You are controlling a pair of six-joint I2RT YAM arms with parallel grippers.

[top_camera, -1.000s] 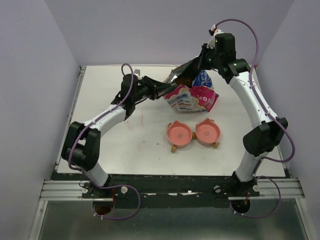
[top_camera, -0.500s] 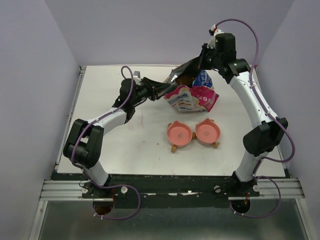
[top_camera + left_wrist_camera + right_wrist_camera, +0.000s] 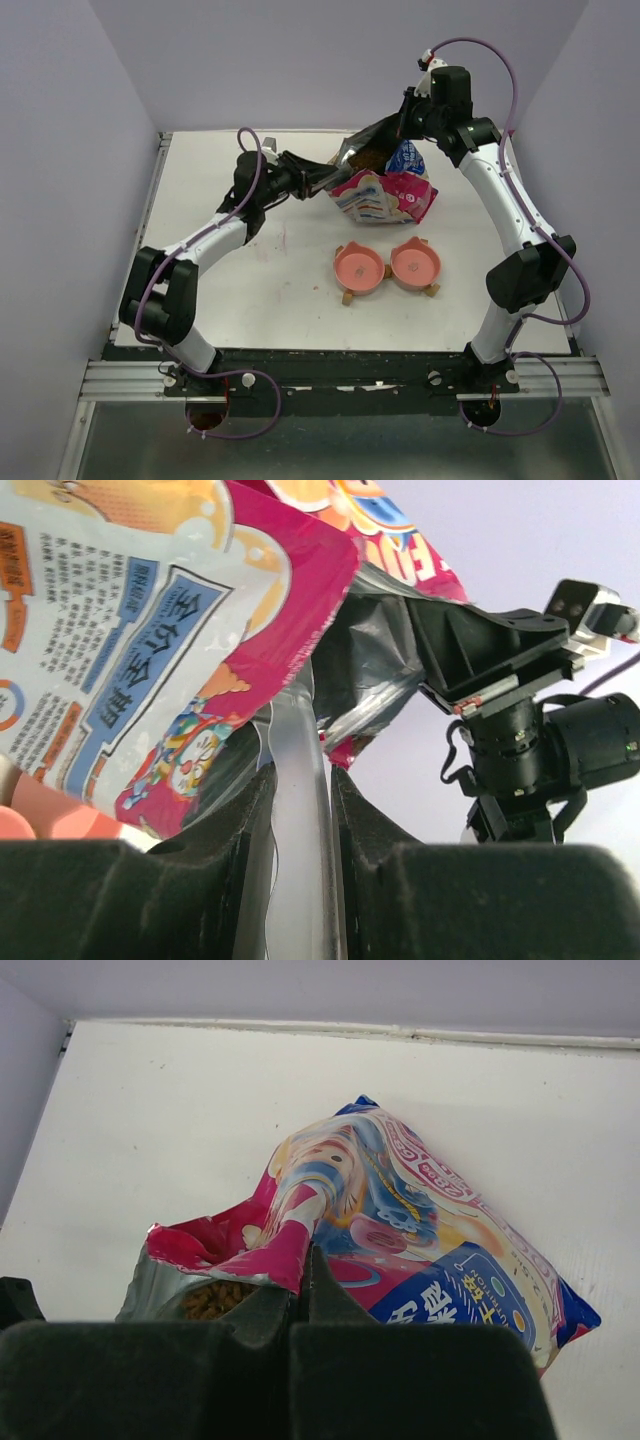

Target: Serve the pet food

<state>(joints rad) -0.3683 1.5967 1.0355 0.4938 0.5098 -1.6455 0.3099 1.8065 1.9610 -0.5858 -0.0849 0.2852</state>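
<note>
The printed pink-edged bag (image 3: 385, 195) lies at the back of the table with its mouth held up. Pet food (image 3: 210, 1300) shows as brown kibble inside the torn mouth, and also from above (image 3: 368, 158). My right gripper (image 3: 303, 1260) is shut on the bag's pink top edge and stands above the bag (image 3: 402, 128). My left gripper (image 3: 300, 780) is shut on a translucent plastic handle (image 3: 297, 830) that runs up into the bag (image 3: 150, 630); its far end is hidden. From above, the left gripper (image 3: 312, 178) sits just left of the bag's mouth.
Twin salmon-pink cat-eared bowls (image 3: 358, 268) (image 3: 415, 263) stand side by side in front of the bag, with only a speck or two inside. The white table (image 3: 220, 290) ends at a raised rim on the left (image 3: 150, 210). Purple walls close in the back and both sides.
My left arm's wrist and forearm have shifted a little to the left and back. The bag, the bowls and the right arm have stayed put.
</note>
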